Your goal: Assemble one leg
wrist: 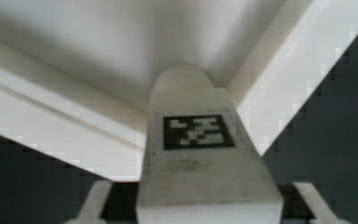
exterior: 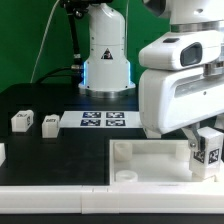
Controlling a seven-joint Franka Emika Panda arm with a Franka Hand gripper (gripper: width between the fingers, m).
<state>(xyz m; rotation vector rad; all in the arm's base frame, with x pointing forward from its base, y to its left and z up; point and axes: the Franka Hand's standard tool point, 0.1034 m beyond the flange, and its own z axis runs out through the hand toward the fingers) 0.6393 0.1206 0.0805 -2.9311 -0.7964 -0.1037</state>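
My gripper [exterior: 208, 152] is shut on a white leg [exterior: 208, 150] with a black-and-white tag on its face. It holds the leg over the right corner of the large white tray-like piece [exterior: 150, 158], seen at the exterior view's right. In the wrist view the leg [wrist: 197, 140] stands between my fingers [wrist: 108, 200], its rounded tip pointing at the inner corner of the tray's raised rim [wrist: 87, 95]. I cannot tell whether the leg's tip touches the tray.
Two more white legs [exterior: 22, 120] [exterior: 50, 123] lie on the black table at the exterior view's left. A further white piece [exterior: 2, 153] sits at the left edge. The marker board [exterior: 103, 120] lies behind the tray. The arm's base [exterior: 106, 60] stands at the back.
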